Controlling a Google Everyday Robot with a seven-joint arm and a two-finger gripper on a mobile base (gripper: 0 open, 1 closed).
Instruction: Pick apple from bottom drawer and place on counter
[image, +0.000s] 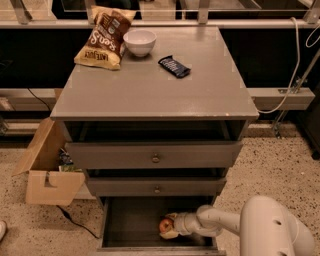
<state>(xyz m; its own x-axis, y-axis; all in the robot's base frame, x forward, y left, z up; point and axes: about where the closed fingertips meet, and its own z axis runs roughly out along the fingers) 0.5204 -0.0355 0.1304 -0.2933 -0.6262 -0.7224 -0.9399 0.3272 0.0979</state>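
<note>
**Retrieval from the bottom drawer: the grasp stage.** The bottom drawer (130, 225) stands pulled out beneath two shut knobbed drawers (155, 156). The apple (164, 226) lies on its dark floor, right of centre and nearer the front lip than the back. The white arm (220, 222) enters from the right, low and nearly level. It places the pincer (170, 226) against the apple's right side. Whether the pincer is apart or clamped on the fruit cannot be told from this view.

The desk (160, 95) above carries a chip bag (102, 40), a white bowl (139, 41) and a dark snack bar (174, 66), all toward its rear. Its front half is bare grey surface.

*Guidance for the step in hand (judgement).* The apple is round and apt to roll, so the grip should close across its widest part. It should close squarely and gently enough not to squirt the fruit toward the drawer's left. The grip is best confirmed before any lift. The middle drawer (156, 187) overhangs the rear of the opening. The exit path should therefore run forward, out past the front lip, and only then upward. The wrist should stay level so the apple does not slip. The bare front of the desk offers the easiest set-down, well apart from the snacks.
</note>
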